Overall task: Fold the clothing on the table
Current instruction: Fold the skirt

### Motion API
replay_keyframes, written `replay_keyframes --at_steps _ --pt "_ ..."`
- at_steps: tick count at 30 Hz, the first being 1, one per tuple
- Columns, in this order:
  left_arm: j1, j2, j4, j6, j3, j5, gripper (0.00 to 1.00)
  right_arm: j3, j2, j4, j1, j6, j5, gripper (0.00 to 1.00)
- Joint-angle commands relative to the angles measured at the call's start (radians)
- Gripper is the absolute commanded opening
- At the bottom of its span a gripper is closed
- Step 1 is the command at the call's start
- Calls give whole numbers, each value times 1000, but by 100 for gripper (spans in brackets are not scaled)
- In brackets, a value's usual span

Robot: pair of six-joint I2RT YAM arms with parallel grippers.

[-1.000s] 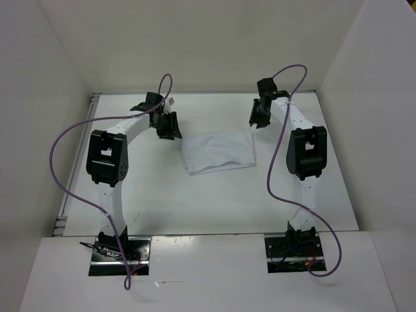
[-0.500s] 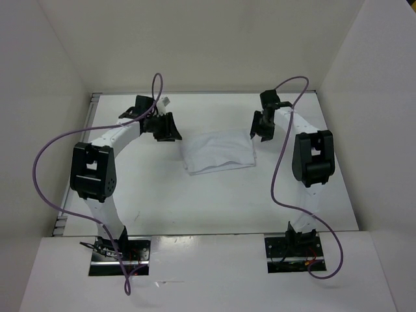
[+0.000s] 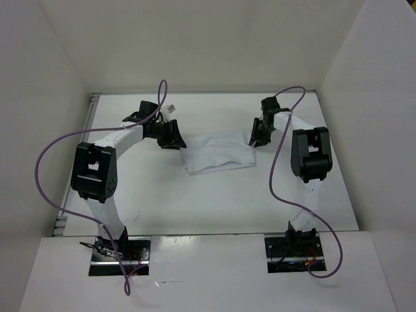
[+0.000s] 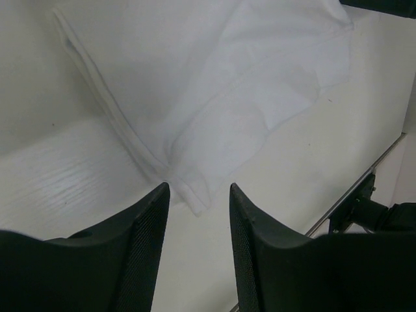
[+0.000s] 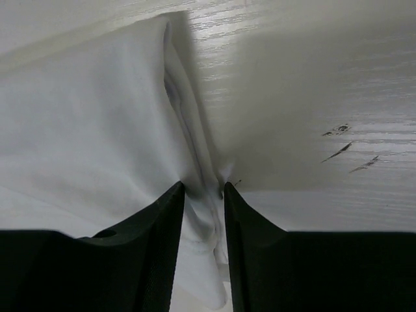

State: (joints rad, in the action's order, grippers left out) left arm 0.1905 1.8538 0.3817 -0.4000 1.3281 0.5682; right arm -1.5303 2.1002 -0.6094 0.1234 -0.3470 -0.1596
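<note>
clothing cropped at left wrist view's top, layers indistinct overhead

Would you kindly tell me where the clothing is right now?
In the top view the clothing lies far-centre on the table, with the left hand at its left corner and the right hand at its right edge.

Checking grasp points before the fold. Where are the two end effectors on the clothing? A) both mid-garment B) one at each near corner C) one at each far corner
C: the top view puts the left end effector at the clothing's far-left corner and the right end effector at its far-right corner, away from the arm bases.
</note>
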Motion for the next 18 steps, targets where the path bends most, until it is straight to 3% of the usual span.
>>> replay_keyframes --at_steps 1,5,9,18 --pt "6 -57 5 3 55 67 49 29 38 39 -5 6 -12 36" --pt "15 -57 14 12 120 99 49 38 50 39 -14 -3 -124 25" --pt "26 -6 14 21 157 99 49 97 40 55 -24 -23 -254 0" --pt "112 143 -49 10 175 125 49 277 -193 66 -24 -148 -196 0"
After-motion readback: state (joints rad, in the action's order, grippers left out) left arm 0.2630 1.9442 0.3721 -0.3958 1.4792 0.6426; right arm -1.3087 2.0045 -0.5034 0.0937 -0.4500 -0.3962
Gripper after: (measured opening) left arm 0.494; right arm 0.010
